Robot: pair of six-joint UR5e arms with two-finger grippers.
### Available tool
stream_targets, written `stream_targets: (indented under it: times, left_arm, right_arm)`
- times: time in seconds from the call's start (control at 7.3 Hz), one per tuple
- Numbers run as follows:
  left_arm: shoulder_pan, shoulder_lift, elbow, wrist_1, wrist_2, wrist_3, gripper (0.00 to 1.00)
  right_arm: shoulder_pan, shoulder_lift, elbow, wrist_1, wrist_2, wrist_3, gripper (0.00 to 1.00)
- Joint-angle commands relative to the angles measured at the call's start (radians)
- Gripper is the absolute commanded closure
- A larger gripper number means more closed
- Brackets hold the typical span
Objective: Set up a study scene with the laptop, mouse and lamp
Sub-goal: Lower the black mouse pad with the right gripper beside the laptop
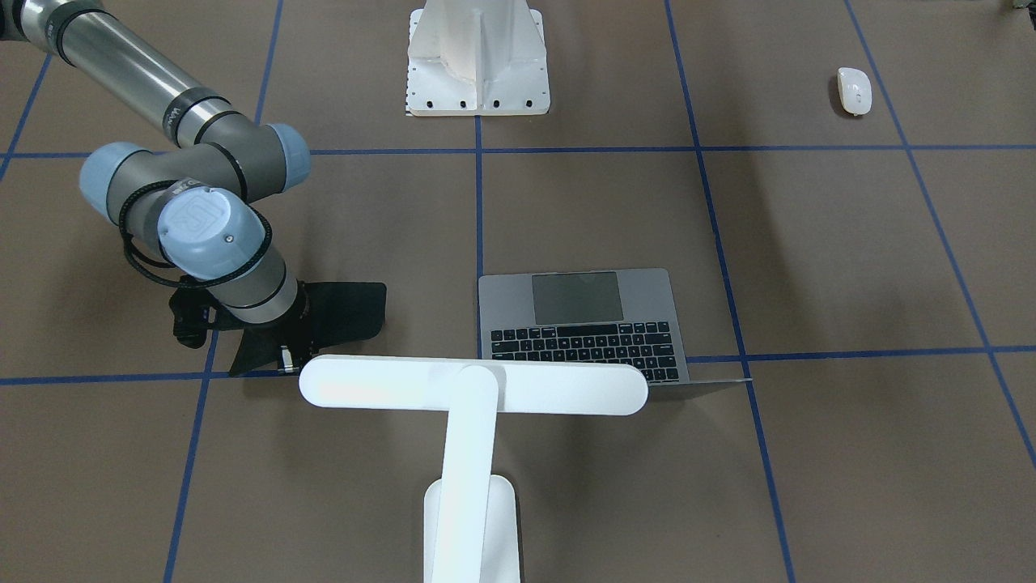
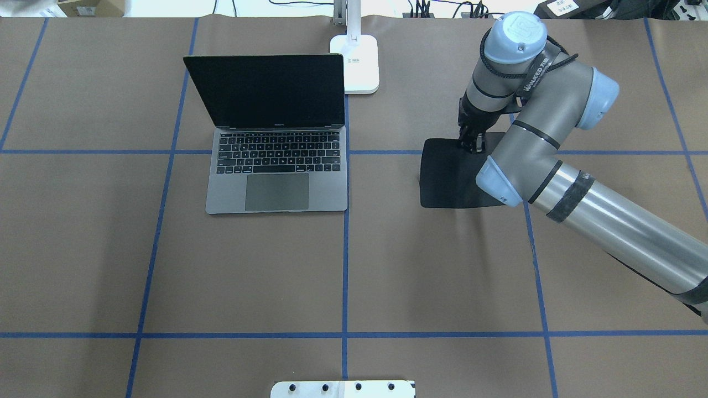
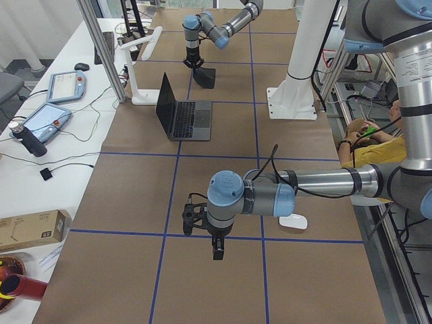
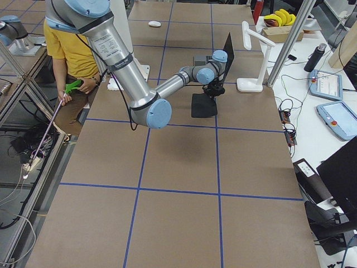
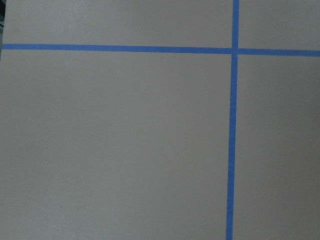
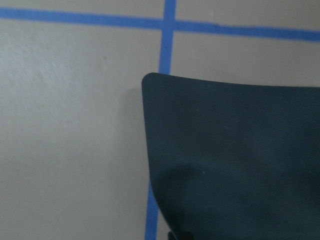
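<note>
Between the right gripper's jaws sits the far edge of the pad. They look pinched on it, and that edge appears raised off the table while the near edge rests down.

Step in hand, as I read it: laying the pad out as the mouse spot. The laptop and lamp look already placed.

- Laptop: well apart from the right jaws, toward the robot's left. The lid is open and upright, the screen is dark, and the grey deck with black keys and a big trackpad faces the robot.
- Lamp: all white, T-shaped. Its base is beyond the right jaws and to their left, just beside the laptop's far right corner. The bar head hangs above the base, beyond the laptop.
- Mouse: small glossy white oval, far from the right jaws and the pad. It lies near the left gripper, on its robot side.

Left jaws: spread wide. They show only in the left side view, hovering over bare table. The left wrist view shows just table and blue tape.

Next move, my call:
1. Lower the pad flat, square to the laptop's right side, then open the jaws and lift clear without dragging it.
2. Have the left arm reach back toward the robot for the mouse. It's low and slick, so it needs a centred grip across the sides.
3. Carry it across to the pad. That's a long traverse, and a handover may be needed.
</note>
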Motion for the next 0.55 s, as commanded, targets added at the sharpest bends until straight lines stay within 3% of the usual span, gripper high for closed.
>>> stream_targets:
  times: [0.0,0.41]
  left_arm:
    - [0.001,-0.002,0.011,0.001,0.0,0.0,0.0]
    - [0.001,-0.013,0.033,0.001,-0.002,0.0,0.0]
  right_arm:
    - [-0.035,0.095,-0.066,0.004,-0.047,0.137,1.0]
    - [-0.06,0.134,-0.112,0.029,-0.086,0.159,1.0]
